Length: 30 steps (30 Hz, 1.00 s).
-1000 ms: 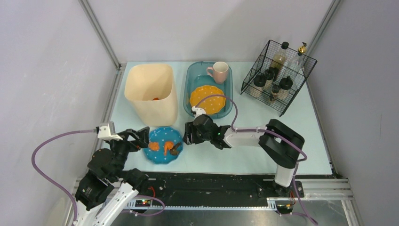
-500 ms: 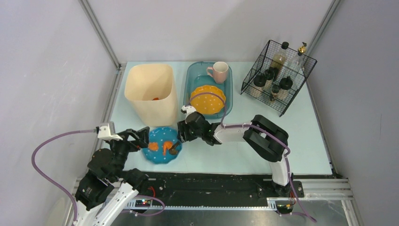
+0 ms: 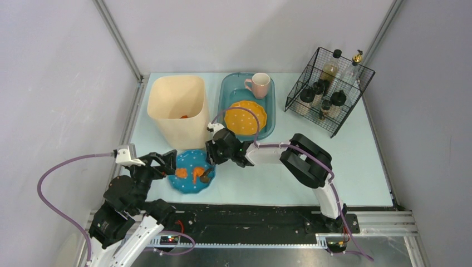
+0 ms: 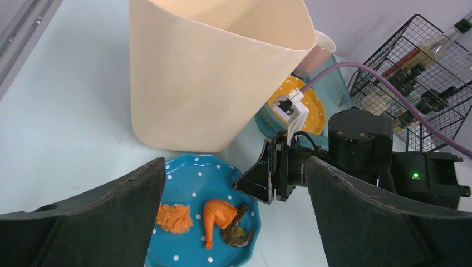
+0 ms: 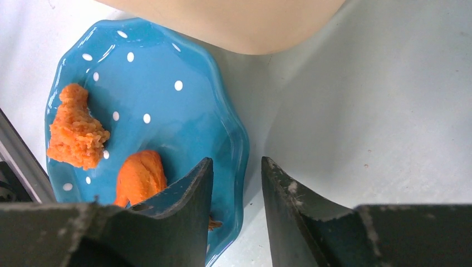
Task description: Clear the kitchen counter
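The left fingers stand wide apart and empty, high above the desk, to the left of the blue plate. The plate lies on the near left part of the desk, in front of the cream bin. Orange scraps and a drumstick-like piece sit on it. At the plate's right rim the right fingers are narrow and astride the edge, one over the dish and one outside it. Whether they pinch it I cannot tell. The right arm looks best placed to lift the plate, probably toward the bin. Further right a basin holds an orange plate and a mug. A wire basket stands far right.
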Available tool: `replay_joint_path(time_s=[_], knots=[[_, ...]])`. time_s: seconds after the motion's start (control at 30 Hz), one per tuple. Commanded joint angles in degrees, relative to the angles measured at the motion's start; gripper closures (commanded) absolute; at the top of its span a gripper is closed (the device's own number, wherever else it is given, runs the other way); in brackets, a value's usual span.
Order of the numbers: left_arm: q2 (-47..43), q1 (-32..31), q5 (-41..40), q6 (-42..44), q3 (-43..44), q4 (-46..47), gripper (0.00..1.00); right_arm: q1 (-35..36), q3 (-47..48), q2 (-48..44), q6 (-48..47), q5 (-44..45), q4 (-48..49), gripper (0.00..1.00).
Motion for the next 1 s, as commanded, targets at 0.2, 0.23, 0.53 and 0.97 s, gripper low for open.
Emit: replay_joint_path(time_s=[0.2, 0.23, 0.53, 0.97], knots=[[0.3, -0.38, -0.01, -0.38, -0.19, 0.37, 0.0, 1.23, 1.88, 1.98, -0.34, 0.89, -6.32, 0.77], [0.31, -0.38, 0.02, -0.37, -0.18, 0.38, 0.0, 1.29, 1.88, 2.15, 0.0, 1.16, -6.81, 0.81], [0.7, -0.38, 0.0, -0.37, -0.19, 0.31, 0.0, 0.24, -3.07, -1.09, 7.45, 6.57, -8.88, 1.0], [0.79, -0.36, 0.07, -0.44, -0.17, 0.32, 0.02, -4.15, -15.5, -17.2, 12.72, 4.18, -9.44, 1.0]])
